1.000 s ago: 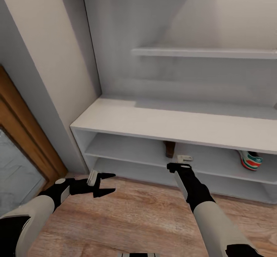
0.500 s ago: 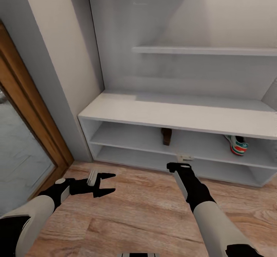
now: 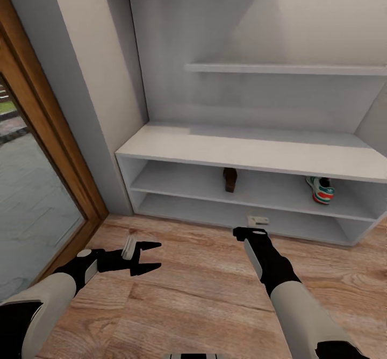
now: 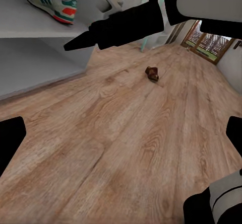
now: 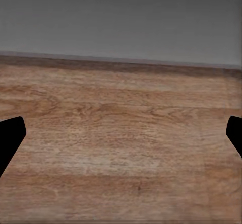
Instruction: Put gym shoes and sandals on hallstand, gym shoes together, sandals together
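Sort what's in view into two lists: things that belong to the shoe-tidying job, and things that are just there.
Belongs to the job:
- gym shoe, on the hallstand's upper open shelf
- sandal, on the same shelf, apart from the shoe
- second sandal, on the corridor floor
- hallstand

Just there:
- wood-framed glass door
- grey wall
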You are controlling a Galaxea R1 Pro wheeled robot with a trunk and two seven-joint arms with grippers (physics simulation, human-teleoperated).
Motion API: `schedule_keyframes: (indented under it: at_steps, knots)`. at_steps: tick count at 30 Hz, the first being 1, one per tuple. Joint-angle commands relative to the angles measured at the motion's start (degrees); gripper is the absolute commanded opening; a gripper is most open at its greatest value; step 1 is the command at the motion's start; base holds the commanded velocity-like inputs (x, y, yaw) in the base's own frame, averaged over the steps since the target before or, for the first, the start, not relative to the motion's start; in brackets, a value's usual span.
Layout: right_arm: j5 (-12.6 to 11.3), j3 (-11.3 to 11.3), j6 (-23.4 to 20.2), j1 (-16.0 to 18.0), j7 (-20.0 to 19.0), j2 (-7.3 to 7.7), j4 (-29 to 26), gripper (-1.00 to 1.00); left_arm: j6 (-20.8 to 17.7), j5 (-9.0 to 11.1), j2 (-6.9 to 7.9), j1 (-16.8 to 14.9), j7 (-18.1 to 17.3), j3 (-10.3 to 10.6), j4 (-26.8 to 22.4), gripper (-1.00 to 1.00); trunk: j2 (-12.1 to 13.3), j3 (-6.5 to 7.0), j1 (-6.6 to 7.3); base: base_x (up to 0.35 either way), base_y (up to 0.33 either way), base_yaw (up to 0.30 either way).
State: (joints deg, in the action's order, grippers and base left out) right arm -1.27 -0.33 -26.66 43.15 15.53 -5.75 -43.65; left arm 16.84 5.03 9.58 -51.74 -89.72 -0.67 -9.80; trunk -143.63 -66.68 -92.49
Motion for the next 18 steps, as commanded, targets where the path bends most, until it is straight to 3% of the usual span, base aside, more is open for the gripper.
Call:
schedule_keyframes:
  at_steps: [1, 7, 8, 10, 18]
  knots:
    - [-0.1, 0.0, -0.3, 0.0, 0.2, -0.01, -0.1, 1.00, 0.5, 0.2, 0.00, 0.0, -0.1, 0.0, 0.0, 1.00, 0.0, -0.05, 0.02, -0.050, 0.000, 0.000]
    - [-0.1, 0.0, 0.7, 0.0, 0.1, 0.02, -0.1, 1.00, 0.5, 0.2, 0.00, 0.0, -0.1, 0.0, 0.0, 1.00, 0.0, -0.05, 0.02, -0.017, 0.000, 0.000]
    - [-0.1, 0.0, 4.5, 0.0, 0.2, 0.01, -0.2, 1.00, 0.5, 0.2, 0.00, 0.0, -0.1, 0.0, 0.0, 1.00, 0.0, -0.05, 0.02, -0.001, 0.000, 0.000]
    - [-0.1, 0.1, 5.6, 0.0, 0.2, -0.02, -0.2, 1.00, 0.5, 0.2, 0.00, 0.0, -0.1, 0.0, 0.0, 1.00, 0.0, -0.05, 0.02, -0.001, 0.000, 0.000]
    - [0.0, 0.1, 6.6, 0.0, 0.5, -0.05, -0.5, 1.00, 0.5, 0.1, 0.05, 0.0, 0.0, -0.1, 0.1, 1.00, 0.0, 0.07, 0.02, 0.000, 0.000, -0.052]
